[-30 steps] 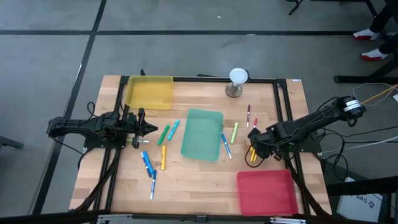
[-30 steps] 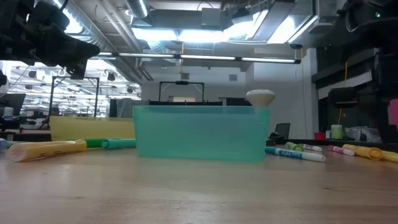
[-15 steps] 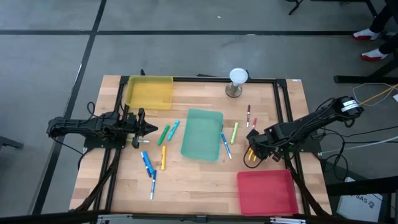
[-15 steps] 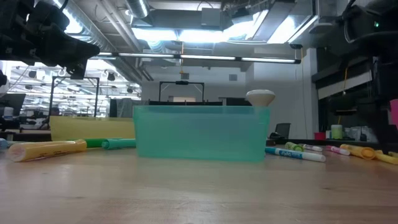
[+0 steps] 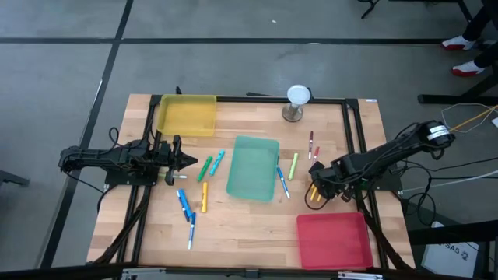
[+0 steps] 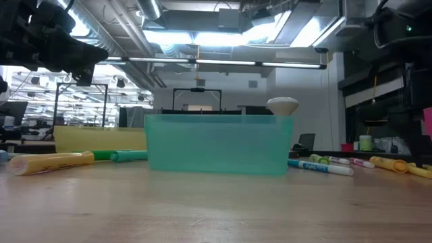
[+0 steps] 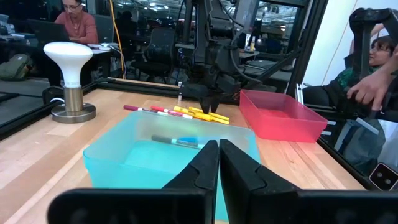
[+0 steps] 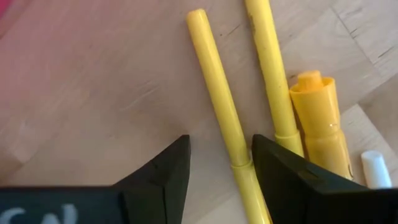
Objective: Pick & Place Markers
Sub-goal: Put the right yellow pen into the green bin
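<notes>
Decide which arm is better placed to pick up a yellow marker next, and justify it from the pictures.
The right. The right gripper hangs open just above the table with a yellow marker lying between its fingers. The left gripper is shut, across the green tray.

three trays (image 5: 253,167), white lamp (image 5: 298,96)

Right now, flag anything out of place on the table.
Most markers lie loose on the wood instead of in trays. One blue-and-white marker already sits in the teal tray. Nothing looks spilled or damaged.
</notes>
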